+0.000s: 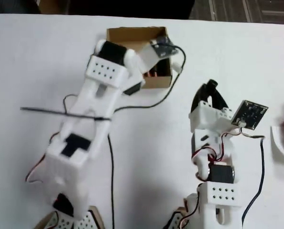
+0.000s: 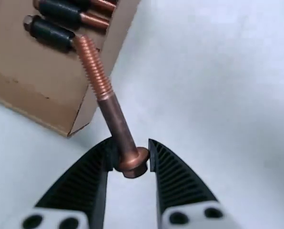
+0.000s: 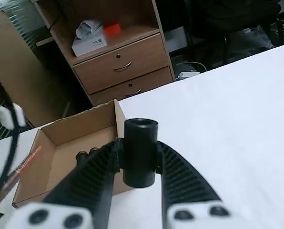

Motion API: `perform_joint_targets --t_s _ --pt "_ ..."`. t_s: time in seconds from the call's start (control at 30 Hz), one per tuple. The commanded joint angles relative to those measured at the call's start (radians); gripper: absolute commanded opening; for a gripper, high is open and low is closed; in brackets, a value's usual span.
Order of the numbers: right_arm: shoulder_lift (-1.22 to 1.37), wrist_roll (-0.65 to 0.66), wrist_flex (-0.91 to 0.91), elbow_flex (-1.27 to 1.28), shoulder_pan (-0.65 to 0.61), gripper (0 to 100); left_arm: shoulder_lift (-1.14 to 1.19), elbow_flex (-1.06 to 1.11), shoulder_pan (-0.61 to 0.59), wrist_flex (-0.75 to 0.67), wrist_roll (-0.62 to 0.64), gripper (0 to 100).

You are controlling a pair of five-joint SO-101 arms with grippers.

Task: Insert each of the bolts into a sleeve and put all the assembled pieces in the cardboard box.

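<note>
On the white counter [image 1: 37, 71] the cardboard box [image 1: 127, 34] sits at the far side, with sleeved bolts [image 2: 61, 28] lying inside it. The left claw [image 2: 130, 149] hangs at the box, clamped on the head end of a bare copper bolt [image 2: 114, 119] whose threaded end points toward the box. The right claw [image 3: 138, 144], apart from the box over open counter, is clamped around a black sleeve [image 3: 140, 152].

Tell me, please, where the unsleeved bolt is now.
In the left wrist view, the left gripper pinches the bolt by its head, its threaded end by the cardboard box.
</note>
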Motion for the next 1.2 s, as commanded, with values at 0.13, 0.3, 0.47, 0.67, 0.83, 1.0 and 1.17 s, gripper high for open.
perform_joint_targets --t_s 0.13,0.3,0.47,0.67,0.83,1.0,1.17 --pt "-0.031 0.006 -0.028 -0.017 -0.01 2.0 -0.594 0.817 0.008 -0.482 0.183 2" --pt "-0.031 0.009 -0.03 -0.017 -0.015 2.0 -0.973 1.311 -0.038 -0.784 0.178 2" --pt "-0.031 0.009 -0.03 -0.017 -0.016 2.0 -1.082 1.492 -0.081 -0.83 -0.14 2" --pt "-0.031 0.008 -0.03 -0.017 -0.016 2.0 -1.079 1.578 -0.072 -0.666 -0.681 2" --pt "-0.031 0.006 -0.03 -0.017 -0.016 2.0 -1.077 1.58 -0.089 -0.562 -0.953 2" --pt "-0.031 0.003 -0.03 -0.017 -0.016 2.0 -0.98 1.643 -0.155 -0.72 -0.968 2" --pt "-0.031 0.003 -0.03 -0.017 -0.016 2.0 -0.773 1.639 -0.173 -0.816 -0.965 2"
